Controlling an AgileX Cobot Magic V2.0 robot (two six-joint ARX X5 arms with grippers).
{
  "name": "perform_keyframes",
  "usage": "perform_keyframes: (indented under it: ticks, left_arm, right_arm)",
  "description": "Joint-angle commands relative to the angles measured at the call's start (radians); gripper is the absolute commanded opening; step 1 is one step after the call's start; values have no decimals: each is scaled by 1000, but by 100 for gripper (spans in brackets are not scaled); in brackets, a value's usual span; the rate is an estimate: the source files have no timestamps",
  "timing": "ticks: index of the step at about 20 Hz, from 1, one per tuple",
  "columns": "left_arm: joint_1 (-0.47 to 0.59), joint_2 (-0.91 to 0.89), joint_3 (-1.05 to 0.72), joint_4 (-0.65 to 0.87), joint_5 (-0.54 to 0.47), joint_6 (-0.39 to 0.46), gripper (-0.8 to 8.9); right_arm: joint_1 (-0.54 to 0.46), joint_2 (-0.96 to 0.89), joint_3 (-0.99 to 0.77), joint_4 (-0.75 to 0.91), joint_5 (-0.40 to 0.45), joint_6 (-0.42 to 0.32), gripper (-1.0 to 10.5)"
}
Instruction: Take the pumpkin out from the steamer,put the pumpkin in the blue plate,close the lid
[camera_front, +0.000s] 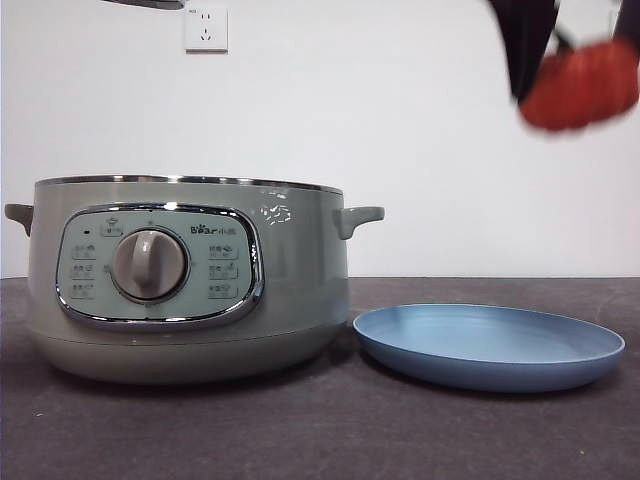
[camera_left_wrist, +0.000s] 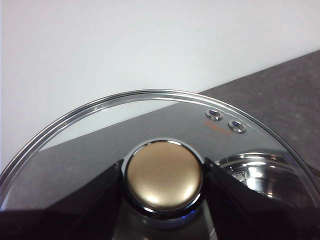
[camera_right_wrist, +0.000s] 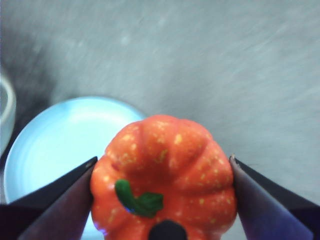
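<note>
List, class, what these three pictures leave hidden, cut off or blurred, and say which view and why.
- Steamer inside: front view, its own wall hides it.
- Pumpkin: front view, motion-blurred; right claw cut by the top edge.
- Lid: only a sliver at the front view's top edge.
- Blue plate: right wrist view, pumpkin covers part.

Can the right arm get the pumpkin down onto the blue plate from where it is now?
Probably yes. The right gripper holds the pumpkin high in the air, about over the blue plate. Nothing lies in the plate or between the two. The steamer stands beside it, and the left gripper holds the lid elsewhere.
</note>
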Motion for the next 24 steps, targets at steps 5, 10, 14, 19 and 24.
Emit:
perform_keyframes:
  ticks: [5, 10, 14, 19, 24]
  left_arm:
    - [1, -10, 11, 56, 21, 8, -13]
    - [1, -10, 11, 48, 22, 7, -13]
    - [1, -10, 11, 32, 22, 7, -13]
    - [1, -10, 11, 26, 22, 7, -13]
    - [1, -10, 11, 26, 23, 7, -13]
  right_arm:
    - [-32, 119, -245, 396, -209, -14, 3]
    - [-53, 287, -245, 475, -282, -16, 12]
    - [-61, 344, -245, 474, -283, -15, 323]
    - [-78, 344, -245, 444, -285, -15, 581]
    - [-105, 344, -245, 402, -285, -16, 603]
